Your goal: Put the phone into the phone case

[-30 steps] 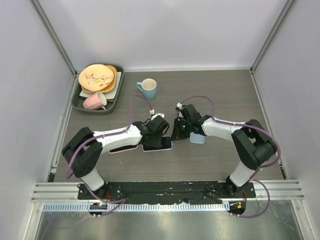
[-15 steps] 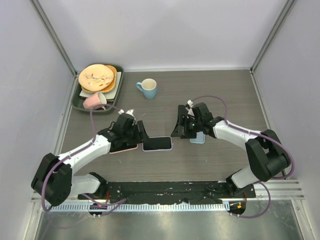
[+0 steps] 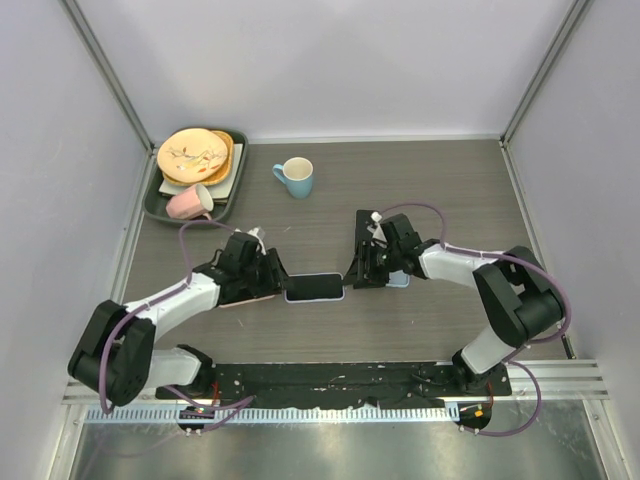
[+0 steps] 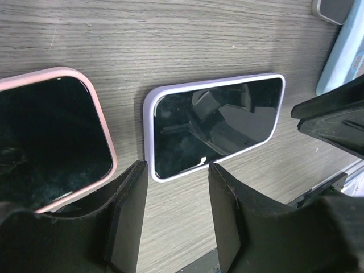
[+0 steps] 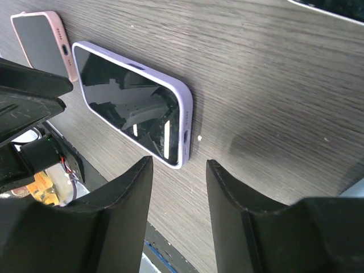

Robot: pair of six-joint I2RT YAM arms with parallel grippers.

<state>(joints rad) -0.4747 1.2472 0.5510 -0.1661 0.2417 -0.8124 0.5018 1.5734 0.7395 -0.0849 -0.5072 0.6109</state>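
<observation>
Wood-grain counter (image 3: 450, 190): phone (image 3: 314, 287) in its lavender phone case (image 4: 149, 108), nearer the front edge.
We see left end effector (image 4: 177, 170) and right end effector (image 5: 179, 165) spread off its short ends; bare counter toward the far-right corner.

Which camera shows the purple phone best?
The left wrist camera: the purple phone fills the middle, screen up, whole lilac rim clear. The right wrist camera shows the purple phone whole too, but slanted. From the top camera the purple phone is just a small dark rectangle.
</observation>
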